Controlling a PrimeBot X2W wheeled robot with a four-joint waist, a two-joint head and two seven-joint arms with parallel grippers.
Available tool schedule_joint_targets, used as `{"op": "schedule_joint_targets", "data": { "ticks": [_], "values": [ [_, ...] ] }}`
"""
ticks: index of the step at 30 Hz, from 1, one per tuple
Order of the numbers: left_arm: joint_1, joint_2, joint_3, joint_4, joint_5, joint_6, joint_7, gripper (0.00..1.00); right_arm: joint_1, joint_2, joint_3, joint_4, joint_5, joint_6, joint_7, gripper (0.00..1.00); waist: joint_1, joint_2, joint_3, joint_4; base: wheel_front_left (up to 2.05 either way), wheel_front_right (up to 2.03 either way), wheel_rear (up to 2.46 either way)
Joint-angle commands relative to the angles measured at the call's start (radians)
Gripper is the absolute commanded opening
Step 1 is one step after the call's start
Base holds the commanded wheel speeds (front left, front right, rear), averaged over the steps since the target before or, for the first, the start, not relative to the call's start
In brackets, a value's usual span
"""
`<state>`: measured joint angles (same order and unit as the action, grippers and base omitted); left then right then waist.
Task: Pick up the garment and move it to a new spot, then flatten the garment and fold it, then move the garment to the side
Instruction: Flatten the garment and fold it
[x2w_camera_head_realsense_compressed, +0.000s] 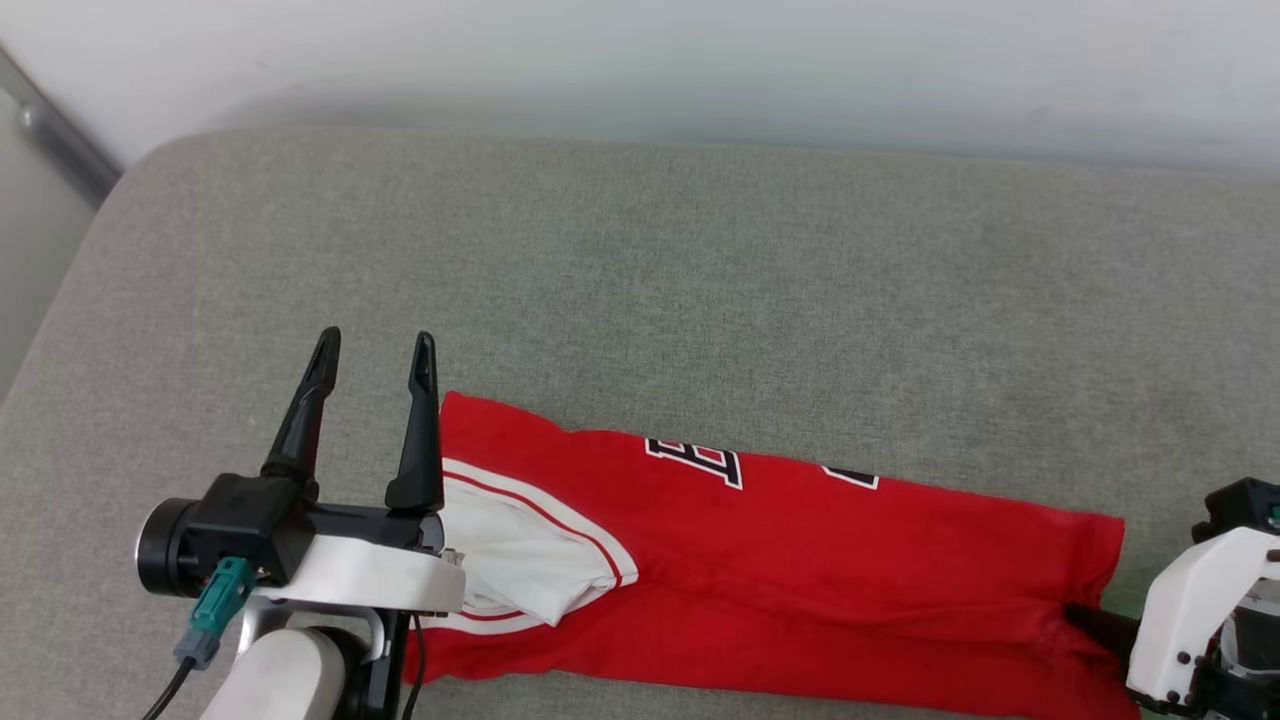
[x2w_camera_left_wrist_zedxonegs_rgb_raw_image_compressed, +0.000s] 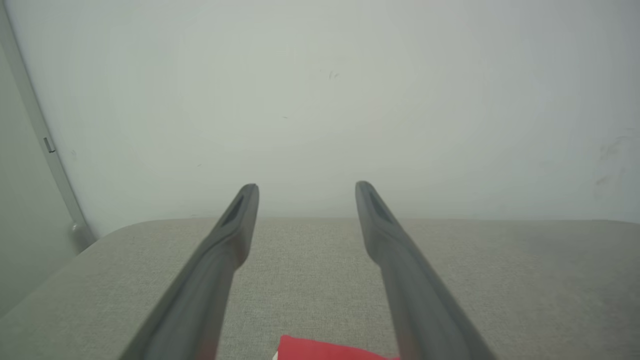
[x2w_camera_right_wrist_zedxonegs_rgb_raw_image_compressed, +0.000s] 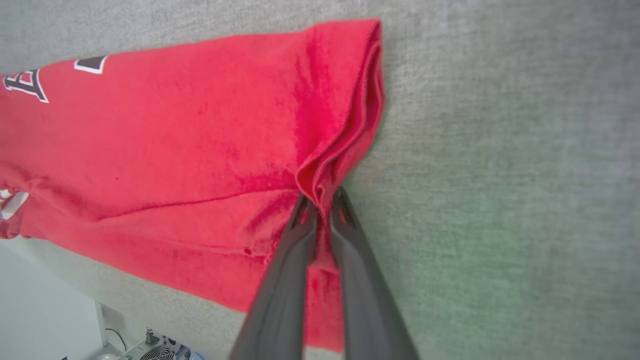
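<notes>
The right gripper (x2w_camera_right_wrist_zedxonegs_rgb_raw_image_compressed: 320, 200) has its two dark fingers pressed together on a bunch of red cloth at the end edge of the garment (x2w_camera_right_wrist_zedxonegs_rgb_raw_image_compressed: 175, 140). Several layers pucker up into the pinch. In the head view that gripper (x2w_camera_head_realsense_compressed: 1100, 625) sits at the lower right, at the shirt's end.

The left gripper (x2w_camera_head_realsense_compressed: 377, 345) stands with its fingers spread and nothing between them. It is just beside the other end of the shirt, where the white sleeve (x2w_camera_head_realsense_compressed: 520, 560) lies folded in, and its tips point toward the wall (x2w_camera_head_realsense_compressed: 640, 60).

The garment lies as a long folded band across the near part of the grey padded surface (x2w_camera_head_realsense_compressed: 640, 250), with the black letters (x2w_camera_head_realsense_compressed: 700, 462) along its far edge.

What worries me is the pinch. It looks shallow, so it may hold only some of the layers. A lift from there could let the lower ones drop and open the fold.

With the left end free, a one-sided pull would likely drag and skew the band, and soft jersey stretches. The sleeve could slide out. The band also lies close to the near edge, so slack cloth might spill over it.
</notes>
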<state>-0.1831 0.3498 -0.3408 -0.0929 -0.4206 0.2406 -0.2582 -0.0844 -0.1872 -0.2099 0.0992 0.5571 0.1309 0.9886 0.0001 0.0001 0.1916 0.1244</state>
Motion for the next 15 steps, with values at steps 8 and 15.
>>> {"op": "schedule_joint_targets", "data": {
  "ticks": [8,15],
  "values": [
    [0.063,0.020,0.006,0.033,-0.005,0.016,0.008,1.00,0.018,-0.045,0.031,-0.007,0.015,0.000,-0.048,0.00,-0.0001,-0.0001,-0.082,-0.043,0.00,0.00,0.00],
    [0.102,0.030,0.014,0.018,-0.009,0.040,0.014,1.00,0.035,-0.088,-0.052,-0.013,-0.004,0.000,-0.042,0.00,-0.0001,-0.0001,-0.104,-0.087,0.00,0.00,0.00]
  ]
}}
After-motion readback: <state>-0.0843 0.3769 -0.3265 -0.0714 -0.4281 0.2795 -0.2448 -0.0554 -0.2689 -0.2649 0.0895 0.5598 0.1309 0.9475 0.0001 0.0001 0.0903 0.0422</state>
